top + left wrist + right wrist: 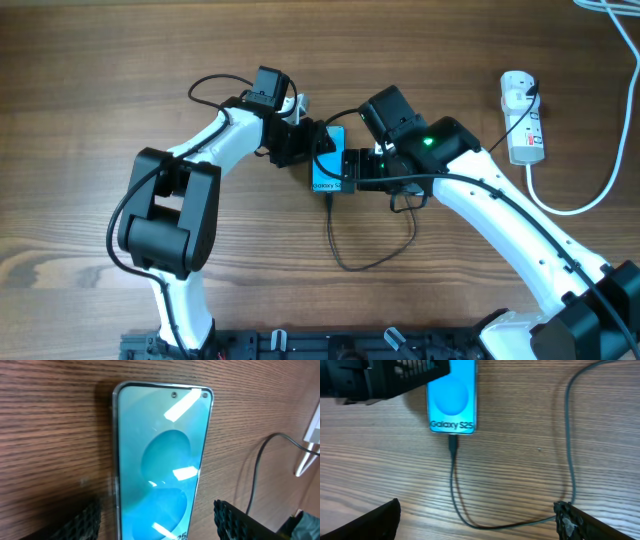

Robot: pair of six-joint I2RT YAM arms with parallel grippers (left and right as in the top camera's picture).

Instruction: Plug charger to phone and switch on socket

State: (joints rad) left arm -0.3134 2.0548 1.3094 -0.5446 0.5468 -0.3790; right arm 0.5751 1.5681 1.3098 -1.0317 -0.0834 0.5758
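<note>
One socket (523,118) lies upper right overhead, long axis up-down, well apart from the centred phone (328,160), nearer the right gripper (352,172). Left wrist: the left gripper (160,519) straddles the phone, spread, touching nothing. Right wrist: the right gripper gapes empty; the charger (453,442) meets the phone's lower edge.

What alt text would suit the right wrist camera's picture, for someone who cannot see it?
A phone with a bright cyan screen lies on a wooden table, a thin black charger cable plugged into its short edge and curving to the right. The right gripper hangs open over the cable.
</note>
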